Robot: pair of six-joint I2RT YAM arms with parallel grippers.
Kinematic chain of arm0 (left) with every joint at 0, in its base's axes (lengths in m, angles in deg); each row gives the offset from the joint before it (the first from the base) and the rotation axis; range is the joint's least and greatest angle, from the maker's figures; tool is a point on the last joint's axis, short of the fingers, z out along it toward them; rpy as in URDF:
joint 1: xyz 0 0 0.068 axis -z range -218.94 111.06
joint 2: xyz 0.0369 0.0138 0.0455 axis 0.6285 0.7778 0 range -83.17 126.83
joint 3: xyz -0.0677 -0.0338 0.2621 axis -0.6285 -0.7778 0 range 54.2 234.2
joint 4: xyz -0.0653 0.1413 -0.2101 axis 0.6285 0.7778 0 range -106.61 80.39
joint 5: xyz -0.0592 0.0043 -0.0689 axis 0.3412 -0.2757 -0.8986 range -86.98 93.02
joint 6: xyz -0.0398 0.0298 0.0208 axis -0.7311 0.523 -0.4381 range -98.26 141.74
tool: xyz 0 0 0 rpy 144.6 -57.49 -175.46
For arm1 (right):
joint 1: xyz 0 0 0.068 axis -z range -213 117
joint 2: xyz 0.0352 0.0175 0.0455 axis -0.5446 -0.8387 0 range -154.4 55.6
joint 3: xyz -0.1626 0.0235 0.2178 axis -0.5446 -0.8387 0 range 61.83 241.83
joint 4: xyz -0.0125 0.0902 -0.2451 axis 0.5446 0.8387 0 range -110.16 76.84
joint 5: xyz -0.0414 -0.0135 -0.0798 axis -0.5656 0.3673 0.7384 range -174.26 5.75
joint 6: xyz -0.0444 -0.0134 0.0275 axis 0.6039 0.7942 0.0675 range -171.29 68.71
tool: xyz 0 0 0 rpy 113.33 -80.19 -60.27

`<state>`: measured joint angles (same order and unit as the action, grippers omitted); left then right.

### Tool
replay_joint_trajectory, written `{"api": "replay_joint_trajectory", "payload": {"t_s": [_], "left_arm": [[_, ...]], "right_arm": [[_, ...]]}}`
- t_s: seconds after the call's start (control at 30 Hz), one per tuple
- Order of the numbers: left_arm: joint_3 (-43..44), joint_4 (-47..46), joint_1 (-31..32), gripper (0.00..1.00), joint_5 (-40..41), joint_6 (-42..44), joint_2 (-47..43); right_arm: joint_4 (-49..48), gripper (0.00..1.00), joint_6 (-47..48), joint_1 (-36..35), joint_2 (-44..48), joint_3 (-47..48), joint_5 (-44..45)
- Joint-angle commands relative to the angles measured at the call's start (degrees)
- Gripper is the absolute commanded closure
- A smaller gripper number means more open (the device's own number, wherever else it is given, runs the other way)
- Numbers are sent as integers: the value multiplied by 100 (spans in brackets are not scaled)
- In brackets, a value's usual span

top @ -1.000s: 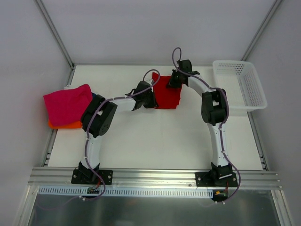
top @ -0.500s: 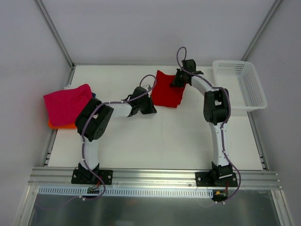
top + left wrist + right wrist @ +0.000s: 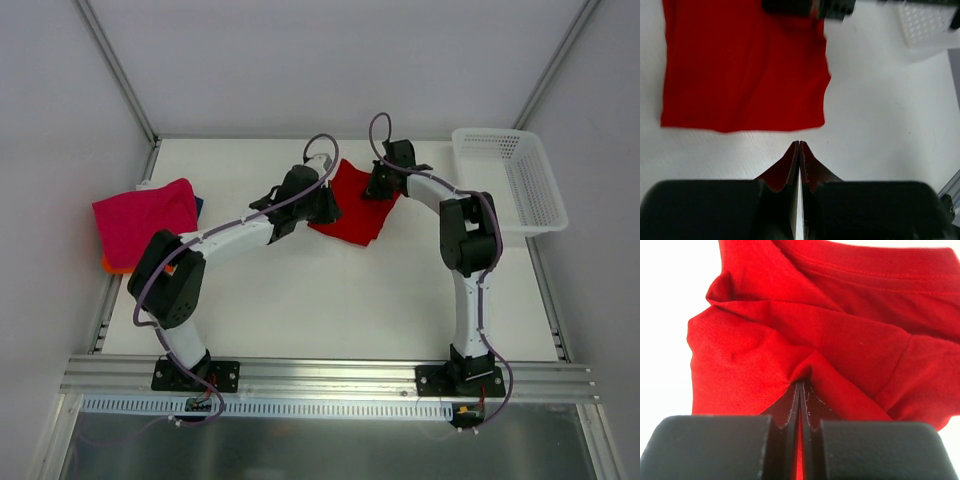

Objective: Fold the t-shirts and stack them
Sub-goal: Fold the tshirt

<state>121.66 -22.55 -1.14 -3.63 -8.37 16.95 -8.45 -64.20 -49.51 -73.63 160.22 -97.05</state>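
red tee pinched by right arm only

red t-shirt (image 3: 357, 212) lies folded flat on the table (image 3: 330, 295), left of the white mesh basket (image 3: 540, 190), near it but apart. right gripper (image 3: 800, 385) is clamped on a bunched fold at the side nearer the basket. left gripper (image 3: 799, 146): jaws pressed together, nothing btwn them, tips raised well above the table, near the shirt's front edge. magenta tee (image 3: 145, 215) sits atop orange tee (image 3: 130, 266), blue tee (image 3: 200, 207) peeking out, well left of the basket.
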Motion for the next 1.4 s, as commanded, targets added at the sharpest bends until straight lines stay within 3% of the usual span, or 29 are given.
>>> {"api": "replay_joint_trajectory", "payload": {"t_s": [0.0,0.23,0.7,1.37], "left_arm": [[539,312,-27,100,322,409,-335],[988,488,-62,100,253,471,69],[865,435,-71,100,103,234,895],[1480,259,-238,100,-213,225,2125]], "right_arm": [[175,100,201,-299,494,-636,49],[-212,100,218,-563,1100,-1646,14],[-581,100,289,-1108,2666,-3721,348],[-476,99,350,-1258,3114,-3994,769]]}}
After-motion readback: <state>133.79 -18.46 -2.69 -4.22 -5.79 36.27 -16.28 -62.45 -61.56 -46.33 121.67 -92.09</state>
